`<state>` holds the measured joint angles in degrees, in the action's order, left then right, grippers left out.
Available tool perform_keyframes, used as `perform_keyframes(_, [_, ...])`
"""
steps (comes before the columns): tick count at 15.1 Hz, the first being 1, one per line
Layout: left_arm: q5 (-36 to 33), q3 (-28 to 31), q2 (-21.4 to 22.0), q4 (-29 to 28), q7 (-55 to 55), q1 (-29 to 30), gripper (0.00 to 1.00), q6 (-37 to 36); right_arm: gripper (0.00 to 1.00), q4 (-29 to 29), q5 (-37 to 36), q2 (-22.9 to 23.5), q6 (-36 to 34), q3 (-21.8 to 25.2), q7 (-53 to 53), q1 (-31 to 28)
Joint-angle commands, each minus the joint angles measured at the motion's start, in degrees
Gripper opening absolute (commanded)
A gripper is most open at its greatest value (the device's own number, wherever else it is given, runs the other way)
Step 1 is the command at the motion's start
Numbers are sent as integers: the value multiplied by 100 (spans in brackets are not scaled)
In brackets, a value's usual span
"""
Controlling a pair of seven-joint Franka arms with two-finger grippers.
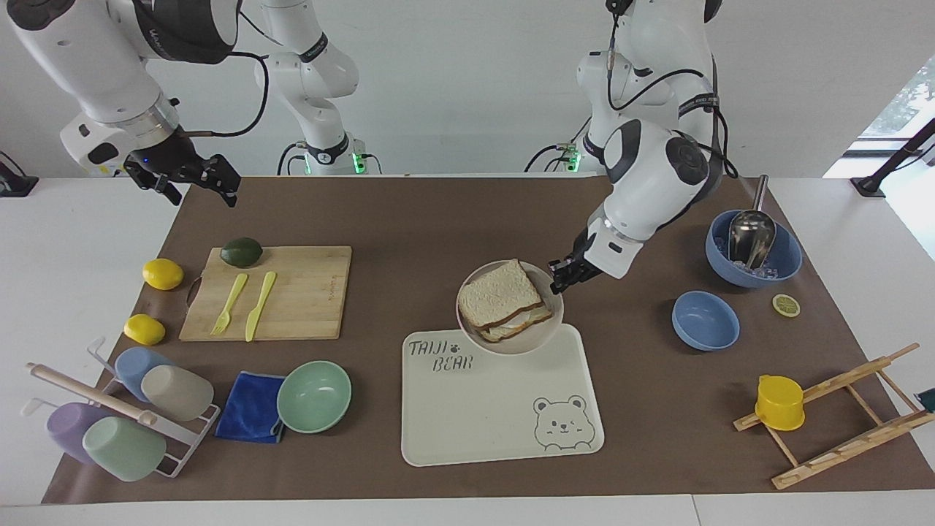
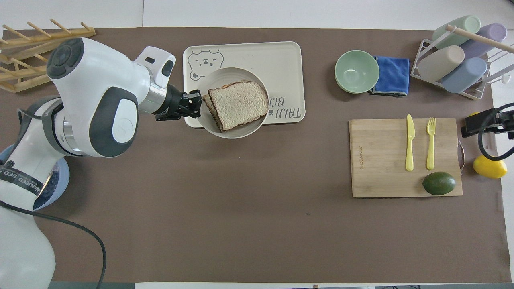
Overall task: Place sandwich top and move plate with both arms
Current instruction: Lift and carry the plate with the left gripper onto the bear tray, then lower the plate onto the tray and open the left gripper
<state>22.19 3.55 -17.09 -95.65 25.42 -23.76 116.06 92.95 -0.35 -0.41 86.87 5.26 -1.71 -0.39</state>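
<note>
Sandwich top (image 1: 499, 292) already laid on the stack, on the plate (image 1: 542, 332); plate pinched at its rim by the left gripper (image 1: 564, 277), clenched on it, and carried in the air over the robot-side edge of the bear tray (image 1: 504, 424). Set-down not yet made; right gripper (image 1: 191, 177) spread wide, empty, waiting over the table's edge near the cutting board (image 1: 307, 307).

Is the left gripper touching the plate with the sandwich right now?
Touching. In the facing view the left gripper is shut on the rim of the plate, carrying it over the bear tray.
</note>
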Motion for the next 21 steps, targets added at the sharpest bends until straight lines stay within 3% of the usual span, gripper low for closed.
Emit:
perform_keyframes(1, [127, -39, -812, 1063, 112, 99, 0, -356, 100, 154, -36, -134, 67, -42, -75, -40])
perform_keyframes(4, [189, -30, -1462, 1662, 129, 275, 0, -313, 100, 154, -36, -134, 67, -42, -75, -40])
perform_keyframes(7, [154, -30, -1789, 1699, 226, 126, 0, 212, 100, 154, -36, -134, 67, -42, -75, -40])
perform_keyframes(11, [119, -30, -1816, 1435, 367, 3, 0, 715, 100, 154, -36, -134, 67, -42, -75, -40])
perform_keyframes(15, [110, -4, -1641, 689, 464, -261, 0, 1541, 100, 154, -36, -134, 67, -42, -75, -32])
perform_keyframes(17, [101, -4, -1631, 731, 437, -182, 0, 1437, 100, 154, -36, -134, 67, -42, -75, -31])
perform_keyframes(18, [92, 5, -1631, 767, 411, -173, 15, 1289, 100, 162, -36, -134, 67, -42, -66, -31])
perform_keyframes(19, [22, 5, -1631, 863, 411, -156, 90, 1148, 100, 163, -36, -134, 67, -42, -66, -31])
perform_keyframes(20, [-57, 5, -1614, 881, 402, -156, 100, 1051, 100, 163, -36, -134, 67, -42, -66, -31])
perform_keyframes(21, [-83, 22, -1535, 872, 411, -130, 100, 1007, 100, 163, -36, -134, 67, -42, -66, -31])
